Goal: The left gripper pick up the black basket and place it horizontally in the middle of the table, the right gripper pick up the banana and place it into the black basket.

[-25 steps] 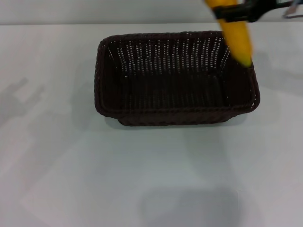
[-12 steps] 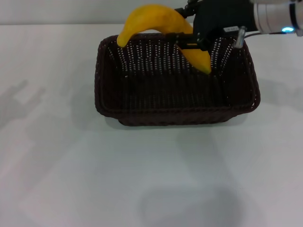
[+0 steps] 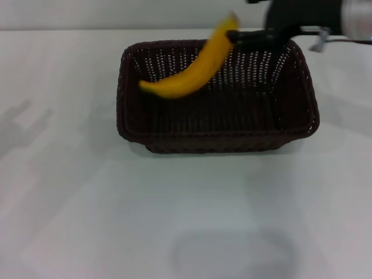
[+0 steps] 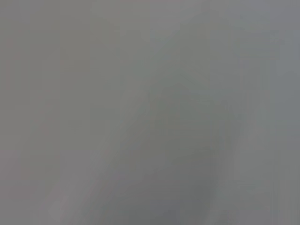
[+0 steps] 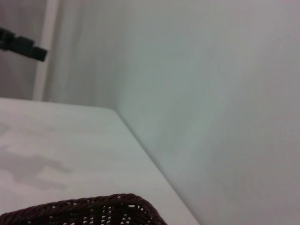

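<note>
Worktop [image 3: 70, 203]: white; we log no left pincer in view. Black basket [image 3: 218, 142]: lying lengthwise mid-worktop, open side up. Banana [image 3: 192, 72]: half a second ago arched above the far rim, now slanted down over the basket's interior, low tip toward its left wall. Right pincer [image 3: 247, 36]: at the far-right rim, letting go of the banana's upper end. We judge release under way.
</note>
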### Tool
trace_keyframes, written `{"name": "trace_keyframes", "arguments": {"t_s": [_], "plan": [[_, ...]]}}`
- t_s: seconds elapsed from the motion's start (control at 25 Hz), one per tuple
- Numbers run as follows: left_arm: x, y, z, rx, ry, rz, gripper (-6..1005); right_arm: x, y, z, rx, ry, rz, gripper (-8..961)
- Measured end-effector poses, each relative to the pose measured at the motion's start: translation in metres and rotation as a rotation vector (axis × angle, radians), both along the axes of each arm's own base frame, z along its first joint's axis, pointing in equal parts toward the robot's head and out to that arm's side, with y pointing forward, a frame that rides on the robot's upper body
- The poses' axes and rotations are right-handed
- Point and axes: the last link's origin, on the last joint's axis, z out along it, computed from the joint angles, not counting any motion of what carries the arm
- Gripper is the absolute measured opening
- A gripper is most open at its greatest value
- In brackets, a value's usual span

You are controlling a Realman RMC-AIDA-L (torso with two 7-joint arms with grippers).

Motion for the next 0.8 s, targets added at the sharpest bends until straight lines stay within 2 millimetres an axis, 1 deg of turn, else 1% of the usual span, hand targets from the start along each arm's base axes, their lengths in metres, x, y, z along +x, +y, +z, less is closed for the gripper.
{"name": "trace_keyframes", "arguments": {"t_s": [0.08, 0.16, 0.2, 0.24, 0.4, 0.48, 0.52, 0.64, 0.68, 0.8], "plan": [[-0.002, -0.001, 0.0, 0.007, -0.002, 0.003, 658, 0.013, -0.003, 0.01, 0.008, 0.036, -0.017, 693], [-0.003, -0.001, -0.001, 0.018, -0.009, 0.001, 657, 0.032, -0.007, 0.026, 0.029, 0.088, -0.063, 749], [-0.003, -0.001, -0.001, 0.023, -0.013, 0.0, 657, 0.038, -0.008, 0.032, 0.04, 0.112, -0.084, 777], [-0.005, -0.002, -0.001, 0.032, -0.018, -0.003, 657, 0.049, -0.009, 0.041, 0.059, 0.165, -0.129, 805], [-0.01, -0.003, -0.003, 0.063, -0.023, -0.006, 657, 0.091, -0.012, 0.068, 0.106, 0.396, -0.314, 846], [-0.013, -0.005, -0.006, 0.08, -0.019, -0.005, 657, 0.109, -0.016, 0.077, 0.099, 0.487, -0.376, 856], [-0.015, -0.006, -0.007, 0.088, -0.016, -0.005, 657, 0.118, -0.019, 0.08, 0.088, 0.525, -0.397, 856], [-0.023, -0.012, -0.012, 0.135, -0.001, -0.002, 657, 0.137, -0.033, 0.084, 0.057, 0.599, -0.402, 856], [-0.024, -0.013, -0.012, 0.147, 0.002, -0.001, 657, 0.145, -0.037, 0.085, 0.065, 0.621, -0.409, 856], [-0.036, -0.026, -0.014, 0.207, 0.014, 0.026, 656, 0.17, -0.049, 0.088, 0.124, 0.668, -0.44, 856]]}}
